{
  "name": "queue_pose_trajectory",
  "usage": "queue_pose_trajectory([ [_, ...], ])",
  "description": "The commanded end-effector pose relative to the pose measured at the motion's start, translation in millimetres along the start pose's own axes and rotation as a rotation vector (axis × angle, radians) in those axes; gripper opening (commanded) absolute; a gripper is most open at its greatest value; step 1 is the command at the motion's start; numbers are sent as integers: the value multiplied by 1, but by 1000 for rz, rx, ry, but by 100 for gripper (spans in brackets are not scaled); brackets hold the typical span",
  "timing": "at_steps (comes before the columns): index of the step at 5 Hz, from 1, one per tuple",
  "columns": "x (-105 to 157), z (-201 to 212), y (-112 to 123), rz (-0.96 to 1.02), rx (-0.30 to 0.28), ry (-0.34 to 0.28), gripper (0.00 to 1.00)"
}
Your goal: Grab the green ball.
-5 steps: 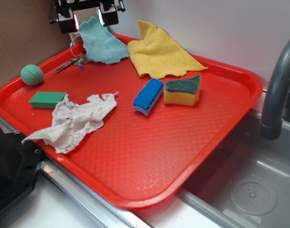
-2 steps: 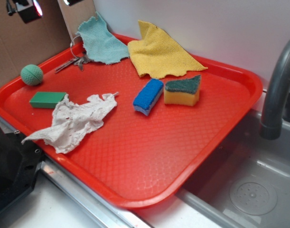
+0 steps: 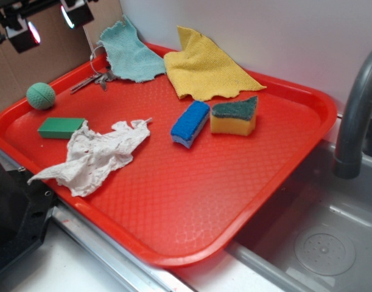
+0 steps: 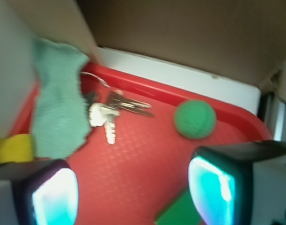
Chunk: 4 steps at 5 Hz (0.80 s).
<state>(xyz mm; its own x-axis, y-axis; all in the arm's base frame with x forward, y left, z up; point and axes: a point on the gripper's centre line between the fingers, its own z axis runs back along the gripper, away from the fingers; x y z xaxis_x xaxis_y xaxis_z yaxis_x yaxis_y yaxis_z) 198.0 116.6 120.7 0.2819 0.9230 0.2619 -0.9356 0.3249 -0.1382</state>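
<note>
The green ball (image 3: 41, 95) is a small teal-green textured sphere resting at the far left edge of the red tray (image 3: 192, 201). In the wrist view the green ball (image 4: 194, 119) lies ahead and to the right of my fingers. My gripper (image 3: 49, 23) hovers high above the tray's back-left corner, above and slightly behind the ball. It is open, its two pads wide apart with red tray and a corner of the green block between them; the gripper (image 4: 133, 193) holds nothing.
A flat green block (image 3: 61, 127) lies just in front of the ball. Keys (image 3: 94, 80), a teal cloth (image 3: 130, 56), a yellow cloth (image 3: 206, 67), a white rag (image 3: 94, 157), a blue sponge (image 3: 190, 123) and a yellow sponge (image 3: 234, 115) sit on the tray. A sink and faucet (image 3: 356, 109) are at the right.
The gripper has swung left from above the teal cloth and keys to above the tray's back-left corner, nearer the ball. Nothing on the tray has moved.
</note>
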Motion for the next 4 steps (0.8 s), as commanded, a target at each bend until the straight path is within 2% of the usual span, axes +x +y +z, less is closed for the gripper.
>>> queue_pose_trajectory([
  [1, 19, -47, 39, 65, 137, 45, 100],
  [3, 9, -77, 55, 29, 283, 81, 100],
  [4, 10, -74, 33, -12, 299, 84, 100],
])
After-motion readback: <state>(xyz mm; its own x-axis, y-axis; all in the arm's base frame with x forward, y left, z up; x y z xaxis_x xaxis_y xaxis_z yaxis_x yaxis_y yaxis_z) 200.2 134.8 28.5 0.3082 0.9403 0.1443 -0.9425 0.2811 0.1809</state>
